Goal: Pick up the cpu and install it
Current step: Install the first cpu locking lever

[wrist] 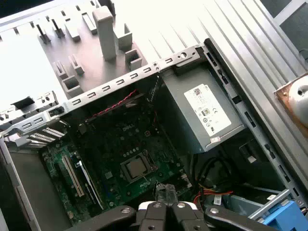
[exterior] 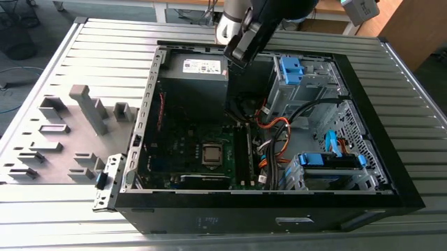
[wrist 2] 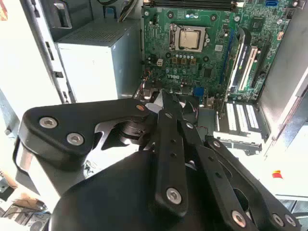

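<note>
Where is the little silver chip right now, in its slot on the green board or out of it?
In: the cpu lies flat inside the socket frame on the motherboard, as both wrist views show.

The hand (exterior: 236, 55) hangs over one end of the open case (exterior: 244, 215), which lies on the desk (exterior: 104, 52). The power supply box (exterior: 192, 83) sits in the case near the hand, below and to one side. Farther from the hand, the motherboard (exterior: 183, 137) lies on the case floor, with the cpu (exterior: 211, 152) in its socket. The tray (exterior: 70, 137) rests on the desk outside the case, well apart from the hand.
</note>
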